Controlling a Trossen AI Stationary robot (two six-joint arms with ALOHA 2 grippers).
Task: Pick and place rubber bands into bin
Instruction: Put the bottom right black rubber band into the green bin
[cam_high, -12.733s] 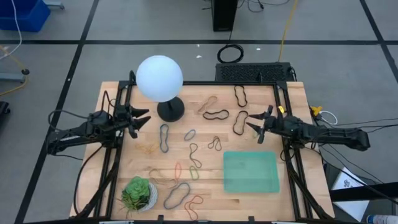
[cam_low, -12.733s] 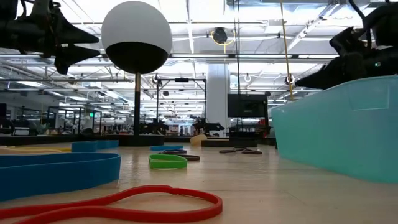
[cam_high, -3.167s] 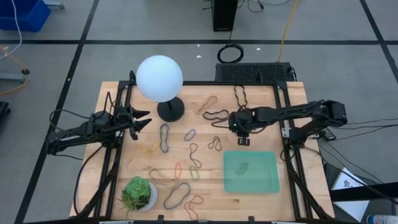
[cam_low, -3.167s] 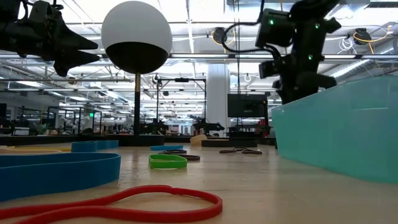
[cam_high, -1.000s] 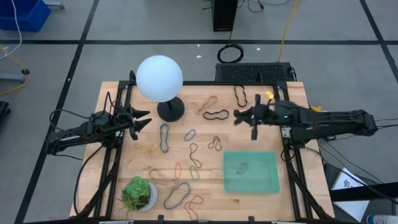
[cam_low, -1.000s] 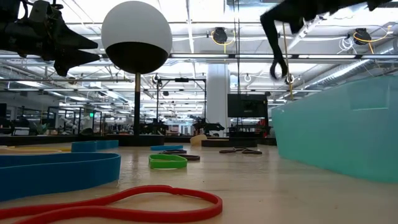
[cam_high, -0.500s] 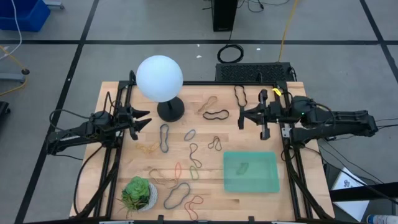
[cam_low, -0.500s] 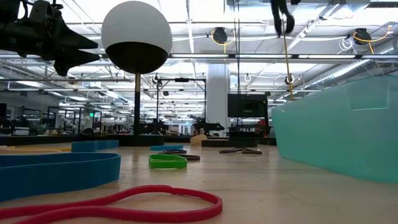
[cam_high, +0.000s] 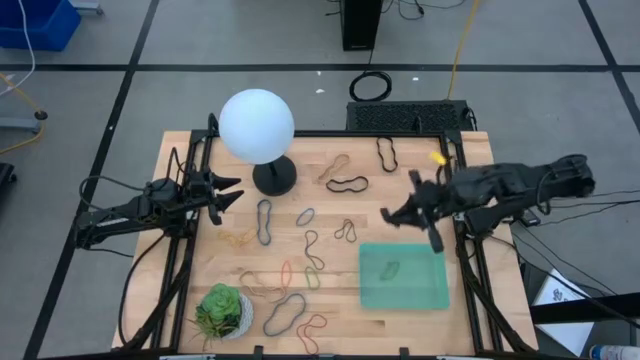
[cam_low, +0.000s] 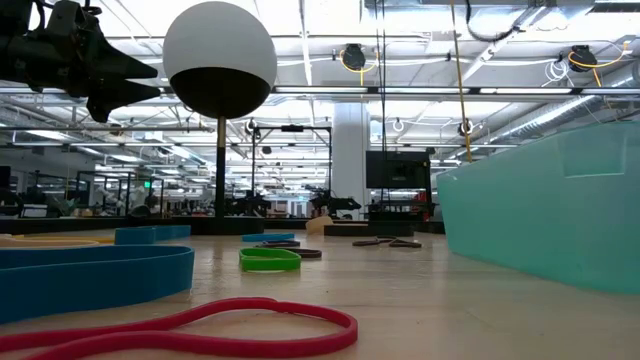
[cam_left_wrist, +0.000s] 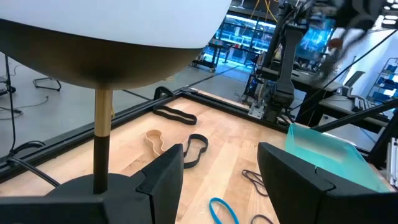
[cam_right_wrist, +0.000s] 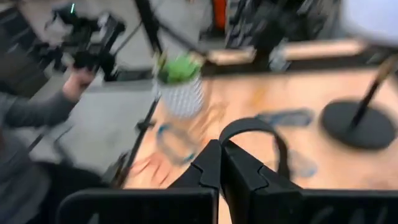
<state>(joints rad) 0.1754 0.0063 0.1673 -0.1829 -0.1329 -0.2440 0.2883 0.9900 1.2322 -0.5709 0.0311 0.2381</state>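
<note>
Above the bin's (cam_high: 402, 276) far edge now, our right gripper (cam_high: 412, 213) pinches a black rubber band (cam_right_wrist: 252, 137); left gripper (cam_high: 228, 193) idles open.

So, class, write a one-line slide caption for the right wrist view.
Right claw, shut on a black rubber band, swings above the table toward the potted succulent.

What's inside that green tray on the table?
The green tray holds one rubber band, lying near its left end. The rest of its floor looks bare, though the right gripper overhangs its upper edge and hides a little.
</note>
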